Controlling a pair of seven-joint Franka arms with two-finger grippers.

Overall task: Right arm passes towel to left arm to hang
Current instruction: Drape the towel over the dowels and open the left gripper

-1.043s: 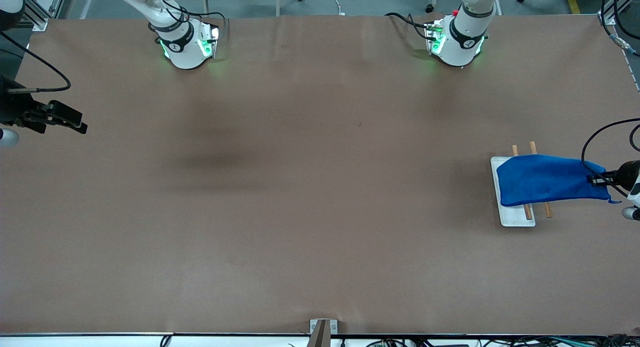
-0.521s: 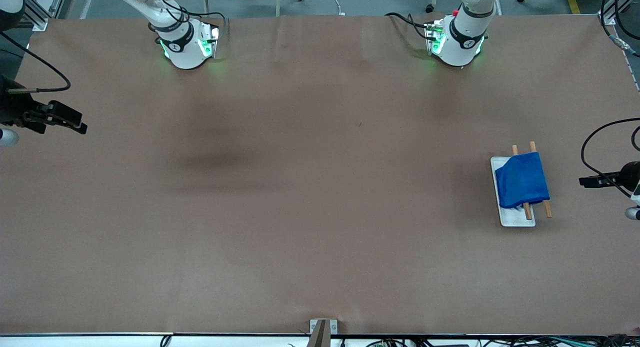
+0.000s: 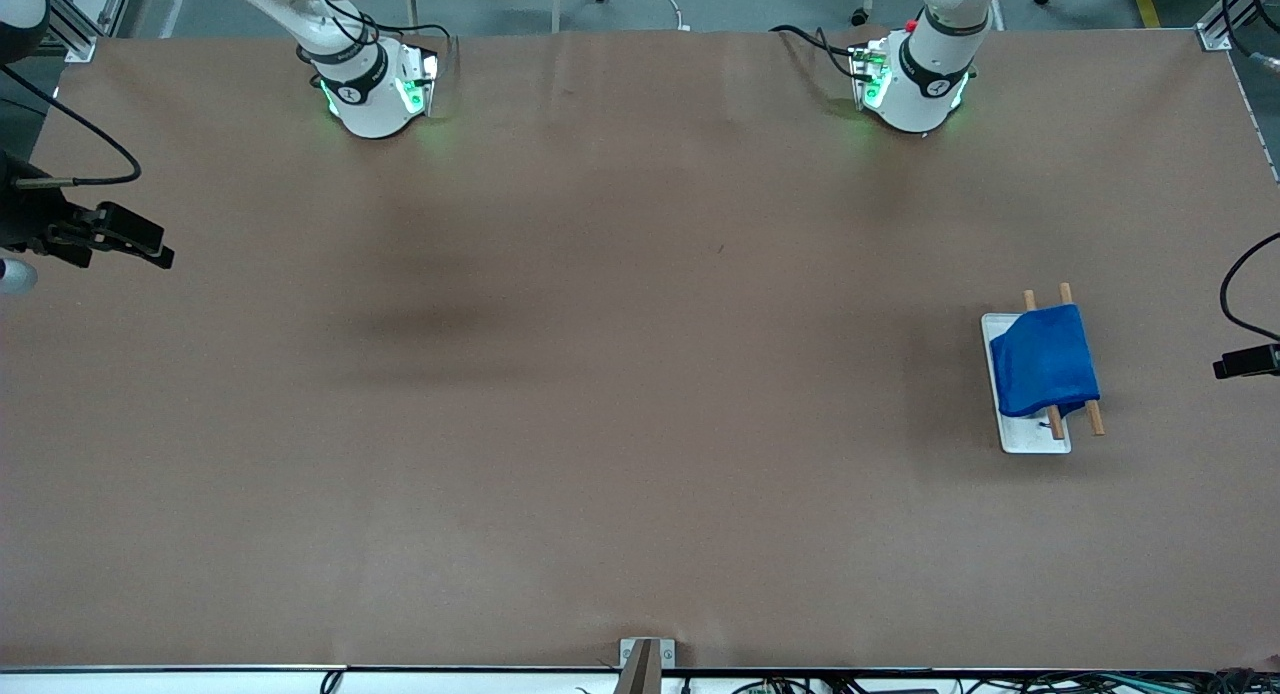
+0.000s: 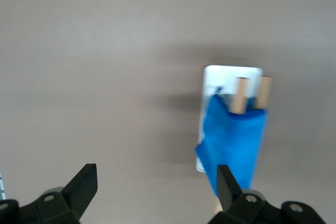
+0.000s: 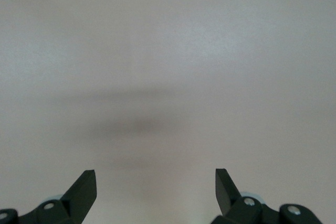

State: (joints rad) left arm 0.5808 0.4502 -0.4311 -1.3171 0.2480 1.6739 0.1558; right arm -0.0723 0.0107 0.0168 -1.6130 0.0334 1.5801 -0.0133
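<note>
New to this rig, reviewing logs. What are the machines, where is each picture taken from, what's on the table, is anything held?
Two white robot arms are bolted along one edge of a brown table. The wide picture looks down from a high camera facing them. The other two come from cameras on each arm's wrist, looking out between its black fingers.

On the table, toward the left arm's end, a blue towel hangs over two wooden rods on a white tray.

Nothing is held. The left pincer is open, off to the side of the towel at the table's edge. The right pincer is open too, waiting over bare table at its own end.
</note>
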